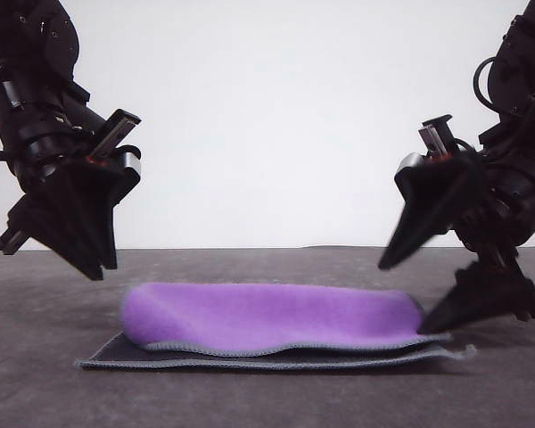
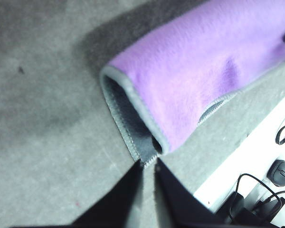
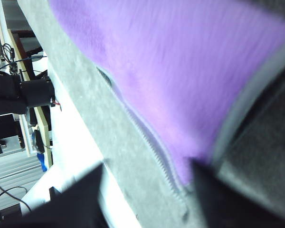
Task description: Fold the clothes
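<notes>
The cloth (image 1: pixel 267 325) lies folded on the grey table (image 1: pixel 36 392), purple face up. The left gripper (image 1: pixel 94 259) hangs above its left end, jaws nearly closed, empty. The right gripper (image 1: pixel 408 294) spreads wide, lower finger touching the cloth's right end.

Grey felt table (image 1: pixel 36 392), white backdrop (image 1: pixel 267 116)
</notes>
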`<action>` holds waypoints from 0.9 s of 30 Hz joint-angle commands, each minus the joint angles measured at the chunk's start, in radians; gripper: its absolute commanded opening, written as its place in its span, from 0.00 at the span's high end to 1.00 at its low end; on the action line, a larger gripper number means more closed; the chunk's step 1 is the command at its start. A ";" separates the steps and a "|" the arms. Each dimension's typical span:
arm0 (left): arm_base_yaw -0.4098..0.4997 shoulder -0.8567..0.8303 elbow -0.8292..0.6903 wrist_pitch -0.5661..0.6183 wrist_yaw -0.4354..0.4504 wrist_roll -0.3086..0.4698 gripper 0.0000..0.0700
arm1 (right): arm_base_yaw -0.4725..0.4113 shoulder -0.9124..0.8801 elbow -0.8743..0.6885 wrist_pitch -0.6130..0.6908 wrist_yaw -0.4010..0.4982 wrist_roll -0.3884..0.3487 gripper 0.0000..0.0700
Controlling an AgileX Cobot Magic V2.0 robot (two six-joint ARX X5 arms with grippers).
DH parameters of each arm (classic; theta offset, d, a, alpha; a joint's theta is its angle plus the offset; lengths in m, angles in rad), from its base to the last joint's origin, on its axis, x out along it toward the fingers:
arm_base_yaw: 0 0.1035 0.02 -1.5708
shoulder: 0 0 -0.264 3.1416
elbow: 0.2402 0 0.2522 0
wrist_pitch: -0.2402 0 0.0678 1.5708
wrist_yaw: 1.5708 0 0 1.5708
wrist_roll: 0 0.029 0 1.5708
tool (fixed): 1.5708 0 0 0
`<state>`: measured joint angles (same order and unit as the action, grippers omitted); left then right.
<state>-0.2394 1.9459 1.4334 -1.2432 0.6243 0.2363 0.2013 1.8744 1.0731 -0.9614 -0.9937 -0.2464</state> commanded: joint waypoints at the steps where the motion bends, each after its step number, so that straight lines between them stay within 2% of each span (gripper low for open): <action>1: -0.001 0.020 0.021 -0.010 0.006 0.013 0.55 | -0.001 0.007 0.023 -0.008 -0.007 -0.029 0.23; 2: -0.001 0.020 0.021 -0.012 0.006 0.013 0.47 | -0.002 0.007 0.026 -0.009 -0.008 -0.032 0.22; 4: -0.001 0.020 0.021 -0.019 0.006 0.013 0.43 | -0.002 0.007 0.034 -0.010 -0.010 -0.036 0.22; 12: 0.000 0.006 0.021 -0.014 0.005 0.010 0.43 | -0.009 -0.032 0.069 -0.018 -0.012 -0.048 0.22; 20: 0.013 -0.107 0.024 0.059 -0.008 -0.033 0.43 | -0.070 -0.206 0.087 -0.020 0.006 -0.048 0.22; 23: 0.024 -0.174 0.024 0.104 -0.082 -0.081 0.43 | -0.103 -0.301 0.087 -0.019 0.036 -0.034 0.22; 27: 0.037 -0.260 0.024 0.153 -0.191 -0.135 0.43 | -0.133 -0.425 0.086 -0.019 0.143 0.000 0.22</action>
<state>-0.2036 1.6861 1.4341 -1.0952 0.4492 0.1369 0.0685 1.4562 1.1431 -0.9801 -0.8691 -0.2629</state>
